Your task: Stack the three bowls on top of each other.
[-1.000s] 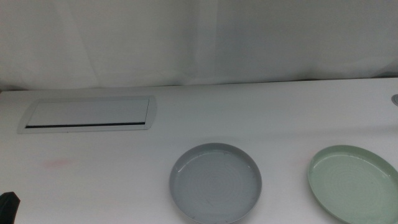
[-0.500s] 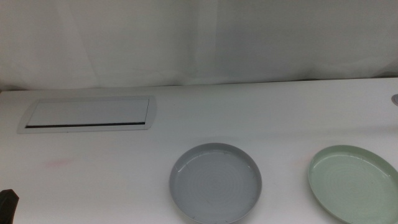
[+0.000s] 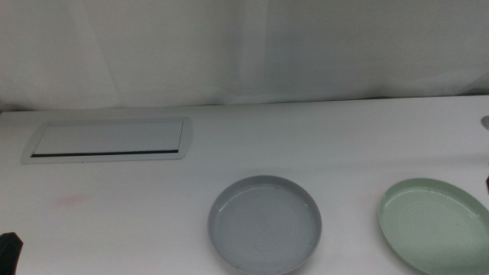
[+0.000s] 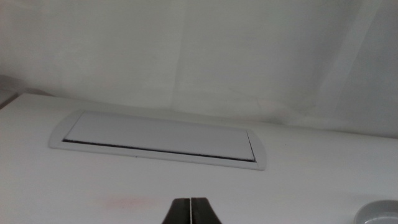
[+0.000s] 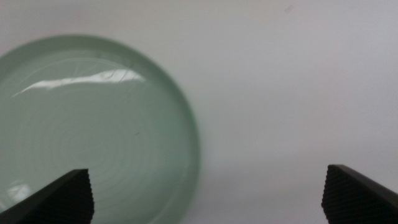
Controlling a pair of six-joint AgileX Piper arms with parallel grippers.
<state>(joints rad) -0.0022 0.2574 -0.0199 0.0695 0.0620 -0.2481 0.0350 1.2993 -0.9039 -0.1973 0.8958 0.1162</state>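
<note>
The grey-blue bowl (image 3: 264,224) sits at the front middle of the table. The pale green bowl (image 3: 435,225) sits to its right, apart from it. The white bowl is out of view. My right gripper (image 5: 211,199) is open wide well above the green bowl (image 5: 87,124), with the bowl's rim below its jaws and nothing held. My left gripper (image 4: 191,211) is shut and empty, and shows as a dark tip at the front left corner of the middle view (image 3: 9,250). A pale bowl rim (image 4: 379,213) shows in the left wrist view.
A flat white rectangular panel with a dark slot (image 3: 108,140) lies flush in the table at the back left and also shows in the left wrist view (image 4: 158,137). A white curtain hangs behind the table. A small grey object (image 3: 485,121) sits at the right edge.
The bowls and the left gripper have not moved. A thin dark sliver now shows at the right edge of the middle view.
</note>
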